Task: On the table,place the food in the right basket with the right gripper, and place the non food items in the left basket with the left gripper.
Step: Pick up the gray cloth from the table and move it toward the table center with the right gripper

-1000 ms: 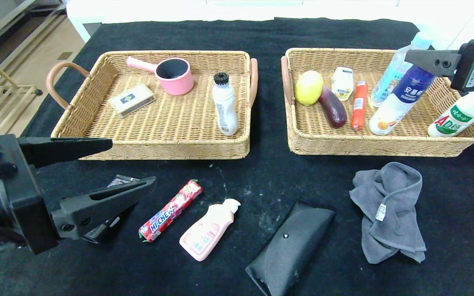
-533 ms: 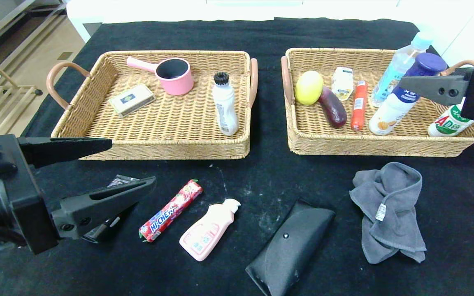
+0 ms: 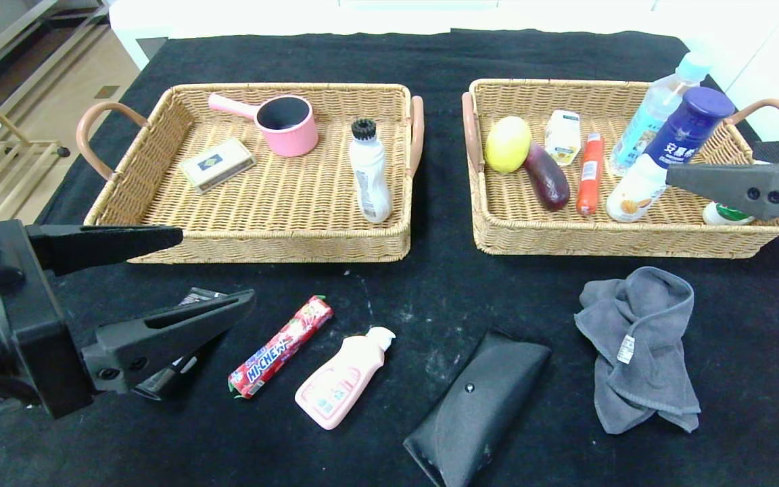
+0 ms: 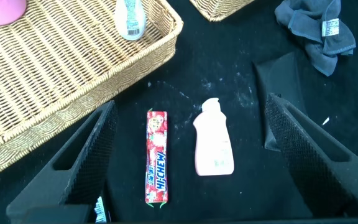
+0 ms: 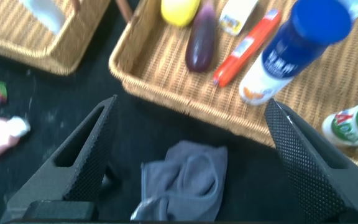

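On the table's black cloth (image 3: 430,297) lie a red HI-CHEW stick (image 3: 280,347) (image 4: 156,157), a pink bottle (image 3: 342,379) (image 4: 213,147), a black glasses case (image 3: 474,406) and a grey cloth (image 3: 640,345) (image 5: 185,180). A black tube (image 3: 180,368) is partly hidden under my left gripper (image 3: 217,267) (image 4: 190,102), which hovers open and empty above the stick and the pink bottle. The white bottle with a blue cap (image 3: 667,155) leans inside the right basket (image 3: 606,237). My right gripper (image 5: 191,106) is open and empty over that basket's front wall, above the cloth. The left basket (image 3: 261,243) stands beside it.
The left basket holds a pink pot (image 3: 285,125), a small box (image 3: 217,164) and a white bottle with a black cap (image 3: 369,172). The right basket holds a lemon (image 3: 508,143), an eggplant (image 3: 546,177), a sausage (image 3: 590,174), a water bottle (image 3: 656,111) and more. The table's edge runs along the left.
My right gripper has drawn back from above the blue-capped bottle toward the basket's front wall, still open. The bottle stays in the basket. The left arm has not moved.
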